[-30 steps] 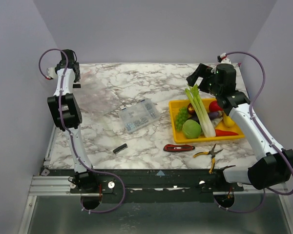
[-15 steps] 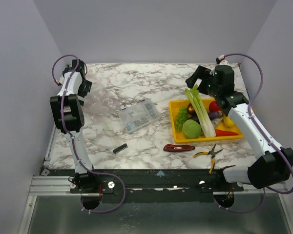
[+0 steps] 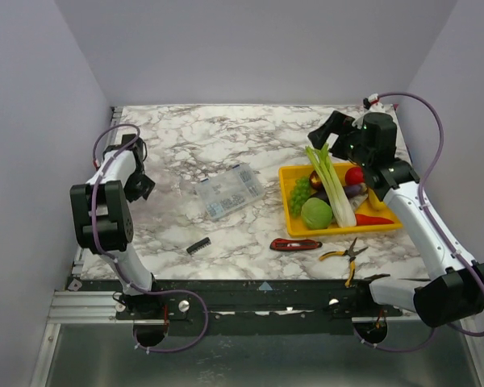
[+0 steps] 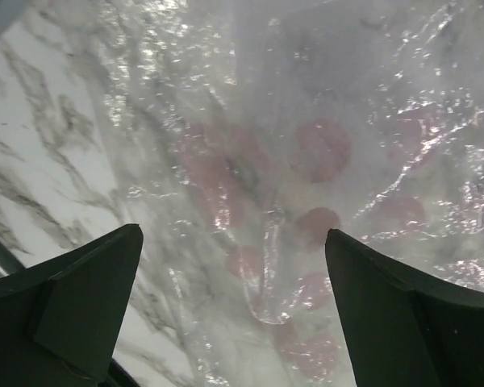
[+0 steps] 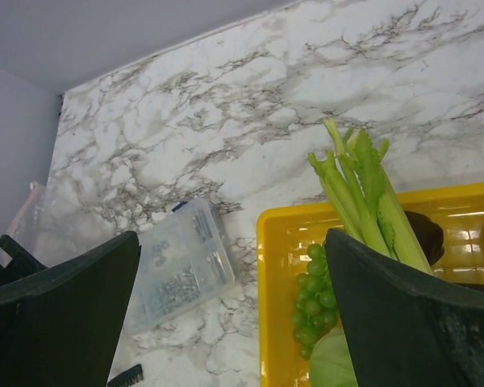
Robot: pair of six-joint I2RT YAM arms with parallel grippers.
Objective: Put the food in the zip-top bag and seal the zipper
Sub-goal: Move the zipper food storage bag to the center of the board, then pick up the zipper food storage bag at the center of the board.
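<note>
The food lies in a yellow tray (image 3: 343, 228) at the right: pale celery (image 3: 332, 181), green grapes (image 3: 300, 196), a cabbage (image 3: 316, 214), a tomato (image 3: 355, 176), an eggplant (image 3: 351, 191) and a red chili (image 3: 373, 219). My right gripper (image 3: 327, 129) hovers open above the tray's far-left corner, with the celery (image 5: 363, 193) and grapes (image 5: 315, 298) below its right finger. The zip-top bag (image 4: 306, 161), clear with pink dots, lies flat on the marble at the left. My left gripper (image 4: 234, 266) hangs open just over it, holding nothing. A pinkish zipper strip (image 5: 24, 208) shows at the bag's edge.
A clear compartment box (image 3: 229, 190) of small parts sits mid-table. A red-handled knife (image 3: 296, 244) and yellow-handled pliers (image 3: 345, 255) lie in front of the tray. A small black toothed strip (image 3: 198, 246) lies near the front left.
My left arm has swung from the far-left corner toward the near side and down over the bag. The right gripper has barely moved above the tray.
</note>
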